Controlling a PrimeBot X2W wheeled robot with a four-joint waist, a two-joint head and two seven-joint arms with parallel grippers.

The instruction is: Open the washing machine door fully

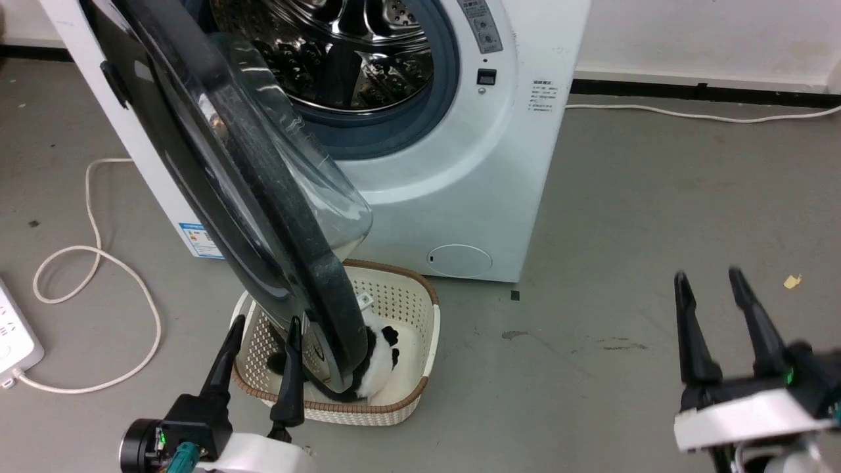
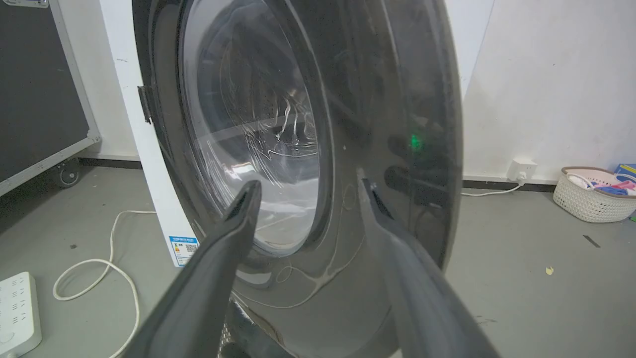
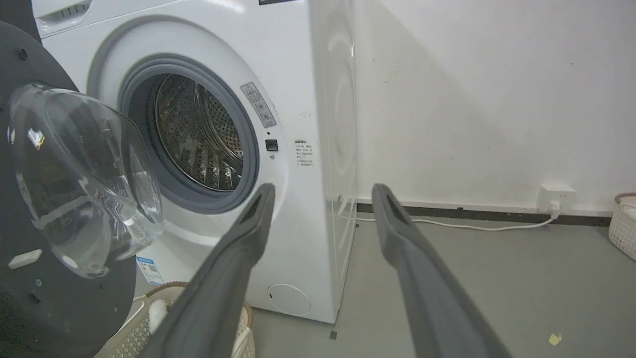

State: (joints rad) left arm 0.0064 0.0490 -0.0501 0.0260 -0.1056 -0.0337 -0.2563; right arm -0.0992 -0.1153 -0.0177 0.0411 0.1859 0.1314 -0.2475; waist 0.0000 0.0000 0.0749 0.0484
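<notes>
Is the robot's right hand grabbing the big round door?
No, the right gripper hangs open over the floor, well apart from the washing machine door.

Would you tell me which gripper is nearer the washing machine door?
The left gripper, beside the washing machine door at its lower rim; the right gripper hangs apart over the floor.

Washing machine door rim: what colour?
Glossy black; the washing machine door shows best in the left wrist view.

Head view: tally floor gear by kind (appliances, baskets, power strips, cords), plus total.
Washing machine: 1
Basket: 1
Power strip: 1
White cords: 2
Total: 5
</notes>
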